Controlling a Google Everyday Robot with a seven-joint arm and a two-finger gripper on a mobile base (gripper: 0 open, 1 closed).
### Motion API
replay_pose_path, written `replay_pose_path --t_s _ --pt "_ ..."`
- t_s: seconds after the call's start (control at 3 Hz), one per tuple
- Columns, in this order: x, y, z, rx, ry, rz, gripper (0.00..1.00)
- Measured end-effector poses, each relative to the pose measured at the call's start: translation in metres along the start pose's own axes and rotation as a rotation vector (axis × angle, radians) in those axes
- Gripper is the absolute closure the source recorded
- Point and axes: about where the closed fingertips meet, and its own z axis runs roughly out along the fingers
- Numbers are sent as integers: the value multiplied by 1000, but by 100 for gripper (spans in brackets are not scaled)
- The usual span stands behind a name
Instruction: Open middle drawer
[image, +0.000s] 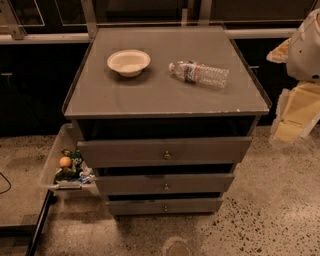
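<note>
A grey cabinet (165, 95) stands in the middle of the camera view with three drawer fronts stacked down its face. The middle drawer (200, 183) is the flat grey front between the other two, with a small round knob (166, 187) at its centre. A dark gap shows above it, and none of its interior is visible. My arm enters at the right edge as a white shell (307, 45) with cream-coloured parts below, which I take for the gripper (292, 120). It hangs right of the cabinet, well away from the knob.
A white bowl (128, 62) and a lying plastic water bottle (200, 73) rest on the cabinet top. A clear plastic bin (56, 165) with small items sits against the cabinet's left side. Speckled floor lies in front and to the right.
</note>
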Motion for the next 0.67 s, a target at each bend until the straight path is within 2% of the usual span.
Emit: replay_pose_path --t_s 0.67 --pt "2 6 10 -16 15 -2 0"
